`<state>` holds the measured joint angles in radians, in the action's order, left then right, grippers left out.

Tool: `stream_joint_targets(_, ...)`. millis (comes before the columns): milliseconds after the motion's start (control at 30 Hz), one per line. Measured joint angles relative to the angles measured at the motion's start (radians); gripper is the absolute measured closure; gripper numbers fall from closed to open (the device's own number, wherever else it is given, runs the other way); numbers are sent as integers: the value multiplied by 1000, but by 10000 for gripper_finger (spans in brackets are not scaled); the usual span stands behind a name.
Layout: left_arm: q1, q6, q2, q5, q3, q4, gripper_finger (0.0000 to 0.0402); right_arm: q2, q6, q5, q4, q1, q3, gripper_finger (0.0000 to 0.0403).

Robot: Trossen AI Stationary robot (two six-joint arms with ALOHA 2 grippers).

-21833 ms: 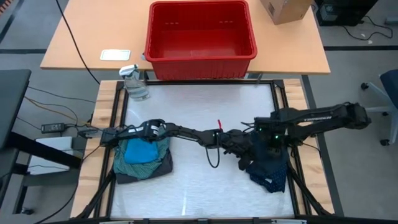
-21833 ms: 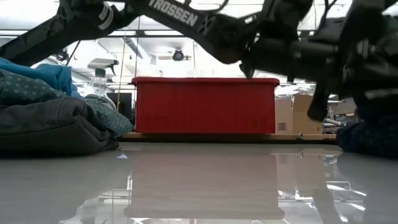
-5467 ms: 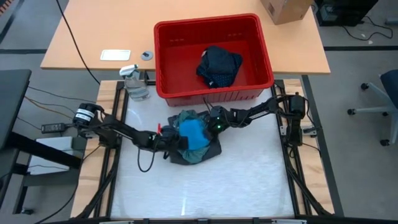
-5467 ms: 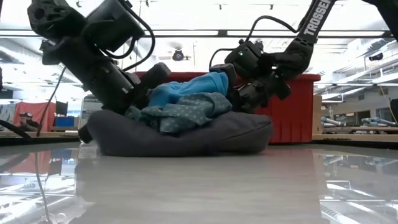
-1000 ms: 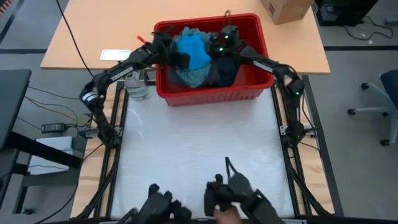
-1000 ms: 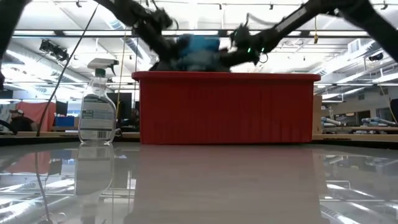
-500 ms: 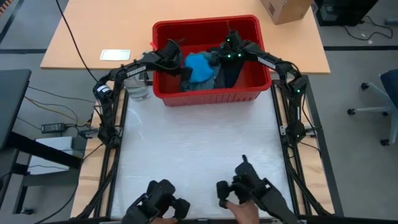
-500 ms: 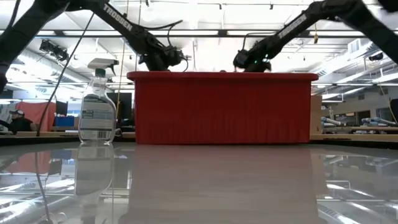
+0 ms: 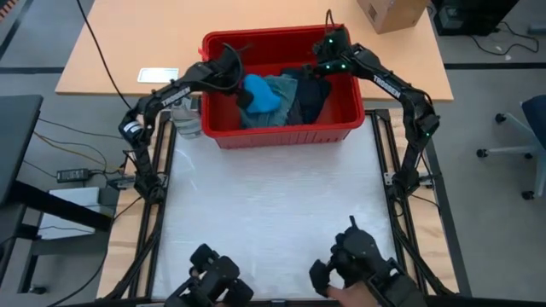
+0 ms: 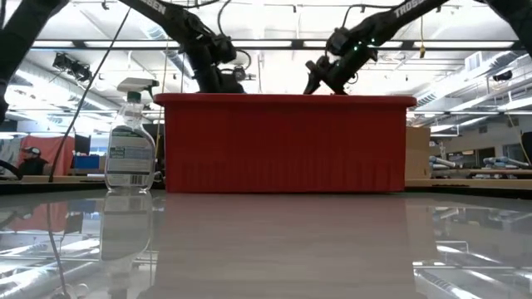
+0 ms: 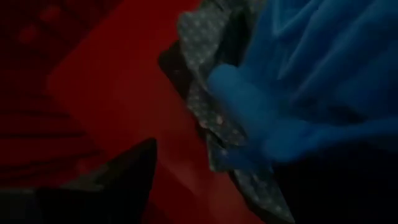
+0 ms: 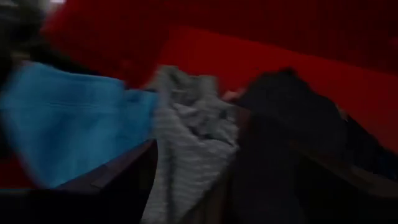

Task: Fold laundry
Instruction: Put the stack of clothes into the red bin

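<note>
The laundry lies heaped in the red bin (image 9: 281, 135) at the table's far edge. It is a bright blue piece (image 9: 258, 92) on a teal dotted piece (image 9: 280, 101), with a dark navy piece (image 9: 314, 95) to its right. My left gripper (image 9: 241, 85) hangs open over the bin's left part, just beside the blue piece (image 11: 311, 81). My right gripper (image 9: 321, 72) hangs open over the bin's far right part, above the navy piece (image 12: 286, 118). In the low view both grippers (image 10: 223, 79) (image 10: 322, 81) stand just above the bin's rim, and its wall hides the laundry.
A clear spray bottle (image 9: 186, 115) stands by the bin's left wall. A white card (image 9: 159, 75) and a cardboard box (image 9: 391, 13) lie on the wooden table behind. Two dark hand-held controls (image 9: 213, 277) (image 9: 363, 269), with a person's hand, show at the near edge.
Both grippers carried the laundry pile above the bin, then let it go, and it has dropped into the bin. My right gripper has drawn off toward the bin's far right corner and levelled out. The bin has slid a little toward the table's left.
</note>
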<state>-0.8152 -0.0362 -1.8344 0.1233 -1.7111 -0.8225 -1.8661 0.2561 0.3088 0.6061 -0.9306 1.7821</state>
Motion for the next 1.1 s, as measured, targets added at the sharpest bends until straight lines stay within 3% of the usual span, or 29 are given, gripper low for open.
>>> stream_joint_targets(200, 43, 34, -5, -16, -23, -3, 88, -28, -57, 216, -91, 40, 0, 57)
stream_joint_targets(400, 72, 39, -1, -20, -65, 15, 88, -97, -162, 248, -180, 158, -2, 58)
stream_joint_targets(500, 69, 23, -2, 13, -65, 17, 88, -121, -184, 164, -233, 208, -1, 73)
stream_joint_targets(633, 71, -9, -3, 111, -64, 21, 88, -197, -177, 58, -279, 247, -1, 120)
stream_joint_targets(767, 73, 9, -3, 117, -64, 31, 88, -273, -168, -30, -244, 264, -1, 191)
stream_joint_targets(967, 73, 32, -7, 120, -64, -14, 88, -303, -177, -43, -226, 269, 0, 372)
stream_joint_targets(1033, 73, 39, -6, 124, -64, -29, 88, -305, -171, -43, -224, 269, 0, 381)
stream_joint_targets(1100, 73, 75, 6, 124, -65, -53, 88, -302, -158, -39, -219, 267, 0, 361)
